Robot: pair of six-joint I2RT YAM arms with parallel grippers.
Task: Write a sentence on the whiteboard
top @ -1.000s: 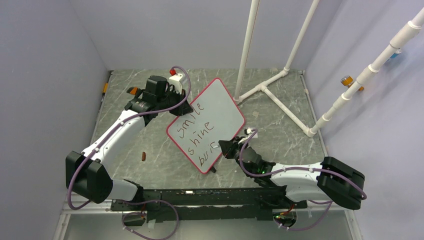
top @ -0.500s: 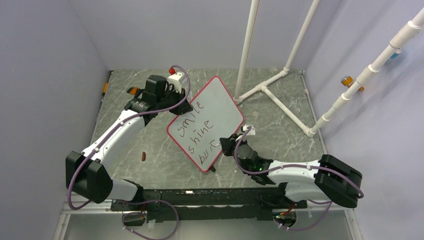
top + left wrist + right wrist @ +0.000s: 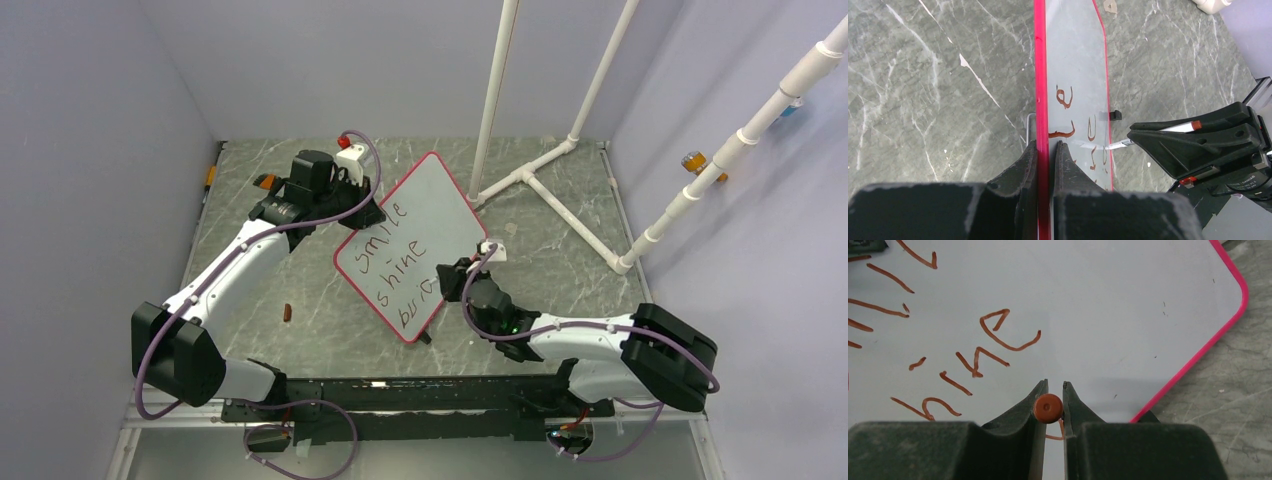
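The whiteboard point(image 3: 430, 225), white with a red-pink rim, stands tilted in the middle of the table. The sentence point(image 3: 392, 268) runs down it in reddish-brown lines, "smile", "shine" and a scrawled third word. My left gripper point(image 3: 368, 212) is shut on the board's far-left edge; in the left wrist view its fingers point(image 3: 1063, 165) pinch the rim point(image 3: 1040, 75). My right gripper point(image 3: 446, 277) is shut on a brown marker point(image 3: 1048, 408), pointing at the board near the third word. The right wrist view shows the writing point(image 3: 998, 335) up close.
White pipe frames point(image 3: 560, 190) stand at the back right of the marble table point(image 3: 560, 270). A small brown cap point(image 3: 288, 313) lies on the table to the left of the board. An orange item point(image 3: 265, 181) lies at the back left.
My right gripper has moved up along the board's lower edge with the marker, and the third word has grown by a stroke. The left arm and board stay still.
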